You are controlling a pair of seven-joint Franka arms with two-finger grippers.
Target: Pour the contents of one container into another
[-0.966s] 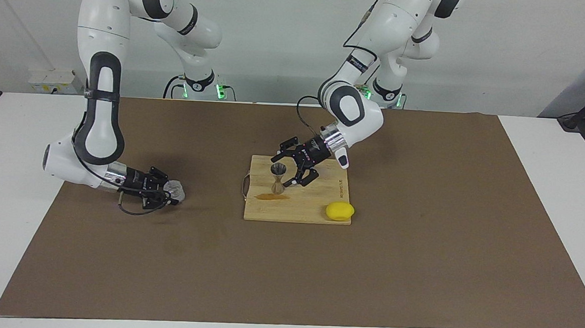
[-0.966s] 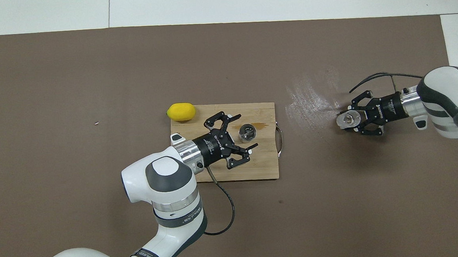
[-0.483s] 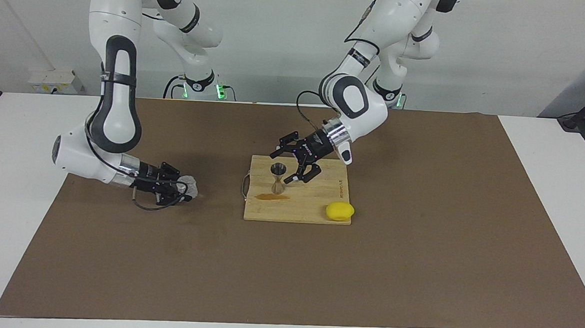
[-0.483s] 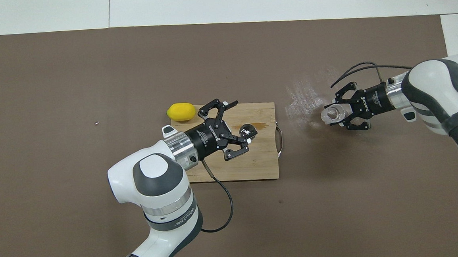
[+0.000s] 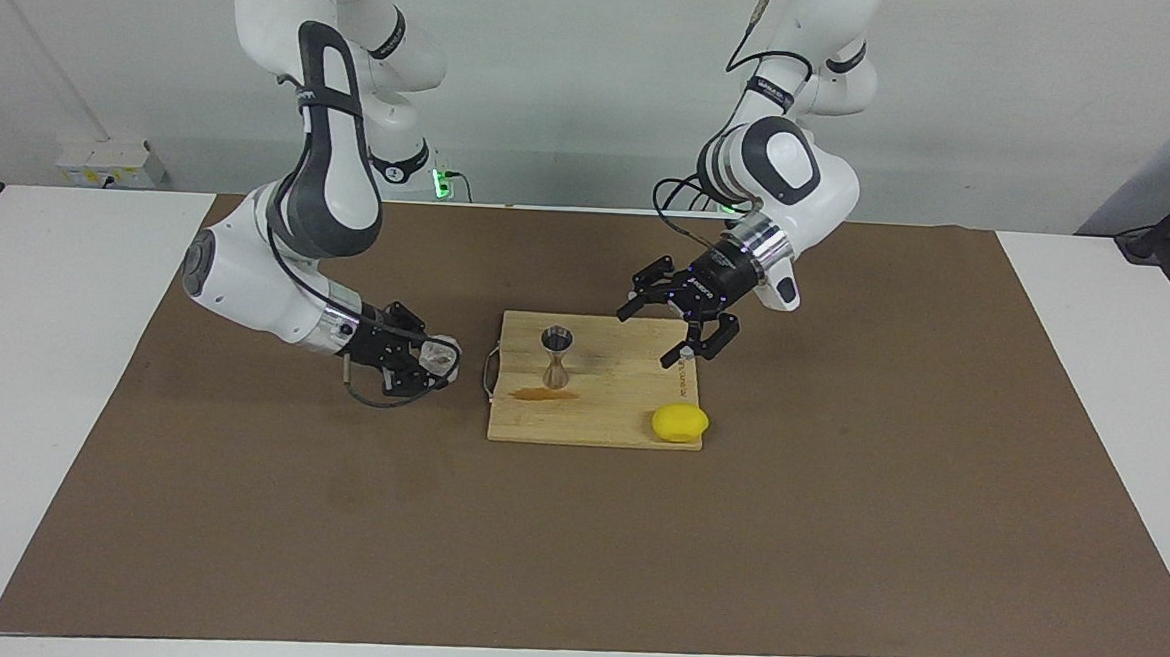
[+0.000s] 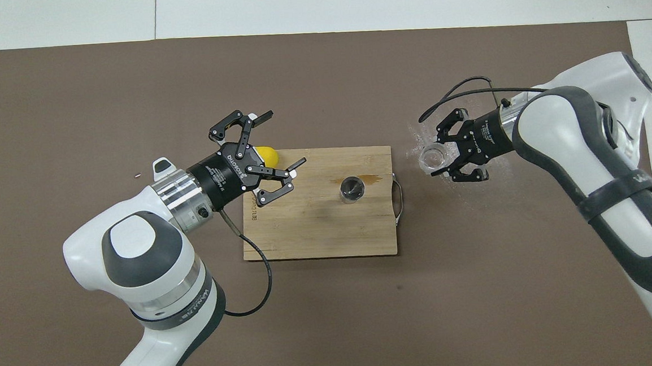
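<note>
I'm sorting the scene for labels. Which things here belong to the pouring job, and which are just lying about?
Belong to the job:
- clear cup, held in the right pincer
- steel jigger, upright on the board

Lying about:
- lemon
- cutting board, with a brown spill
- left pincer, open, holding nothing

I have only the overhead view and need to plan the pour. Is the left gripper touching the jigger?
Observer: No. The left gripper hangs open above the board, well apart from the jigger, which stands upright.
Operator: Is the cup off the mat?
Observer: It looks so. The right gripper holds the cup low over the mat, short of the board.
Operator: What is the yellow thing half hidden by the left gripper?
Observer: A lemon. It lies at the board's corner toward the left arm's end, with the gripper well above it.
</note>
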